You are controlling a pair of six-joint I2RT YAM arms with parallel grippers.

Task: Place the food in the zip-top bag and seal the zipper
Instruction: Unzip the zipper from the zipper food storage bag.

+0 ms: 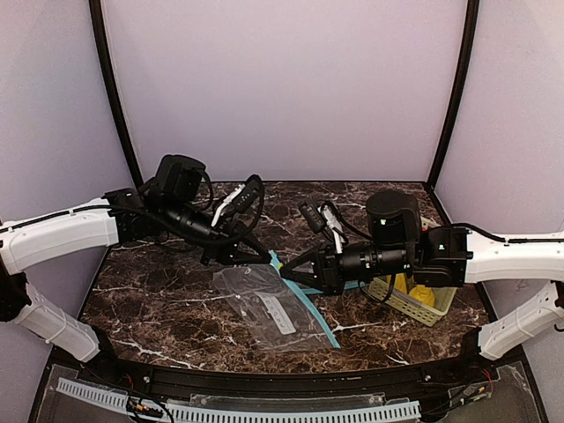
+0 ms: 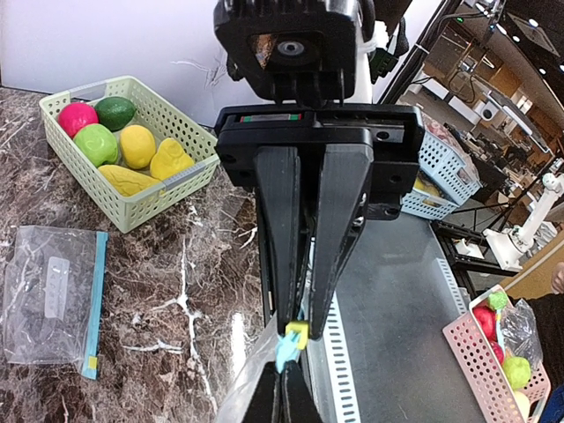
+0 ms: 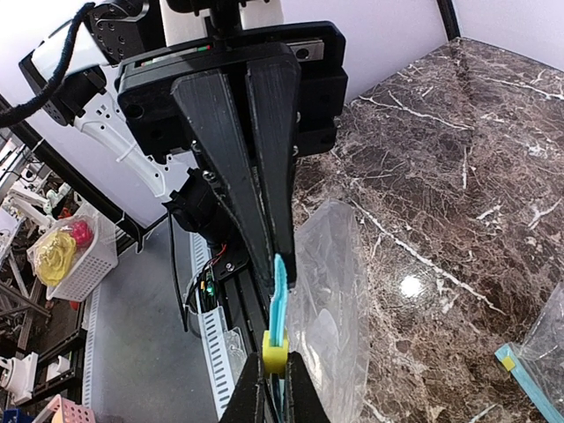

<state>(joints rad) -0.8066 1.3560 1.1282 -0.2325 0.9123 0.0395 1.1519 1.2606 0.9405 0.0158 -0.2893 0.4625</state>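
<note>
A clear zip-top bag point(image 3: 335, 291) hangs between both grippers above the marble table, empty. My left gripper point(image 2: 284, 381) is shut on its teal zipper strip point(image 3: 280, 291). My right gripper point(image 3: 274, 366) is shut on the yellow slider point(image 3: 274, 351) of that strip. In the top view the two grippers, left point(image 1: 263, 256) and right point(image 1: 291, 269), meet tip to tip over the middle of the table. The food lies in a pale green basket point(image 2: 167, 189): a red ball point(image 2: 77, 117), a dark green piece point(image 2: 115, 112), a light green ball point(image 2: 95, 144) and yellow pieces point(image 2: 137, 145).
A second clear bag point(image 2: 48, 295) with a teal strip lies flat on the table near the front. The basket point(image 1: 434, 310) stands under my right arm at the table's right side. A slotted cable duct point(image 1: 264, 411) runs along the near edge.
</note>
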